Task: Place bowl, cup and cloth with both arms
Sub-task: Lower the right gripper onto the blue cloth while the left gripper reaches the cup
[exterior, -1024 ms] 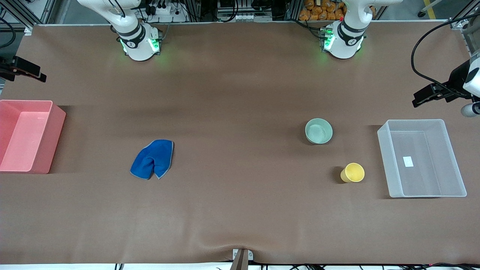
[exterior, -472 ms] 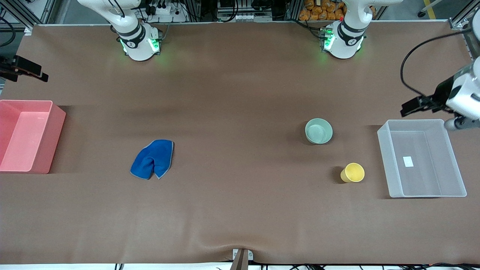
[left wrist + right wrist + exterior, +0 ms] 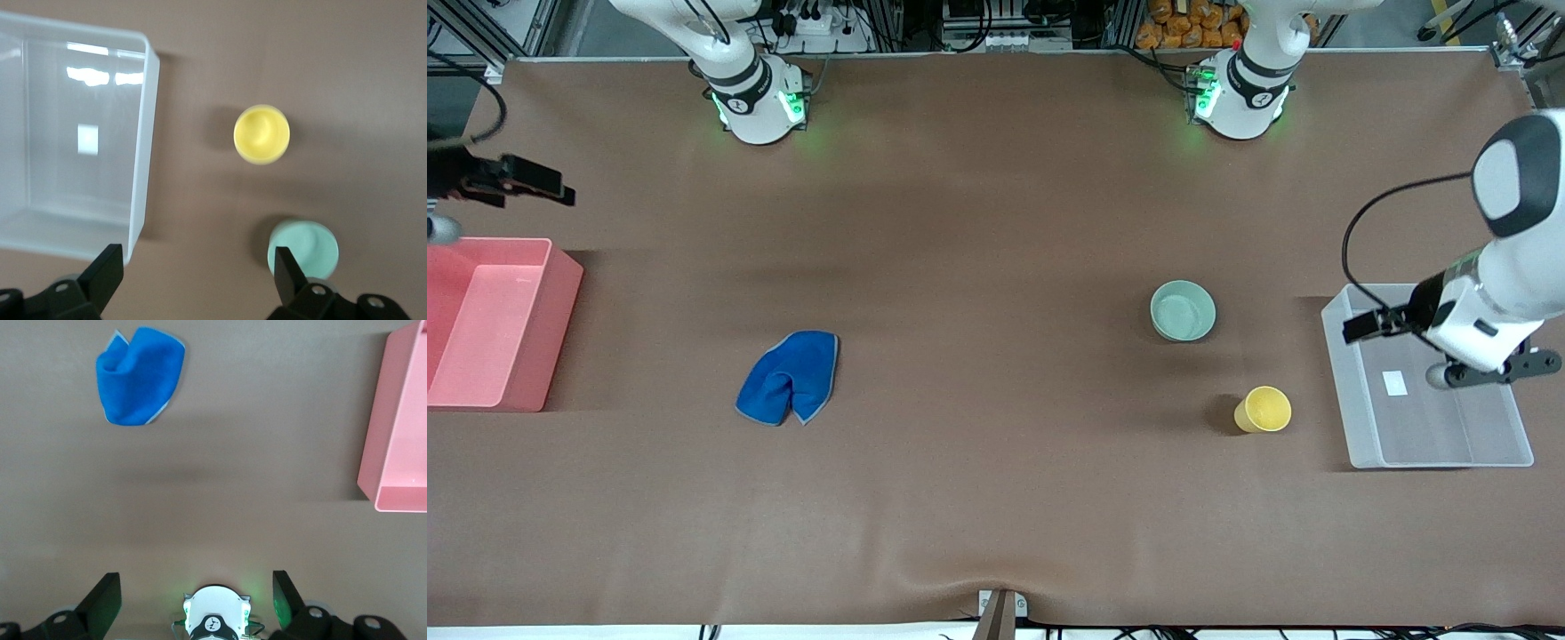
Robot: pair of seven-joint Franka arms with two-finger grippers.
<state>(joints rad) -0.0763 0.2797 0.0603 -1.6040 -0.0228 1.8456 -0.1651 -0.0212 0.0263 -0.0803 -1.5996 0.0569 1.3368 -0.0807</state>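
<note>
The mint-green bowl (image 3: 1183, 310) and the yellow cup (image 3: 1263, 409) stand upright on the brown table toward the left arm's end, the cup nearer the front camera. Toward the right arm's end lies the crumpled blue cloth (image 3: 789, 376). My left gripper (image 3: 1365, 327) hangs open and empty over the clear bin's edge beside the bowl. Its wrist view holds the cup (image 3: 261, 133), the bowl (image 3: 303, 250) and the left gripper (image 3: 197, 257). My right gripper (image 3: 543, 187) hovers open and empty by the pink bin. Its wrist view shows the cloth (image 3: 140, 375) and the right gripper (image 3: 195, 580).
A clear plastic bin (image 3: 1432, 427) sits at the left arm's end of the table, also in the left wrist view (image 3: 80, 173). A pink bin (image 3: 489, 329) sits at the right arm's end, its wall (image 3: 400, 440) in the right wrist view. Both arm bases stand along the table's back edge.
The left arm has swung in from the table's end and now hangs over the clear bin. The right gripper has shifted a little toward the table's middle. Bowl, cup and cloth have not moved.
</note>
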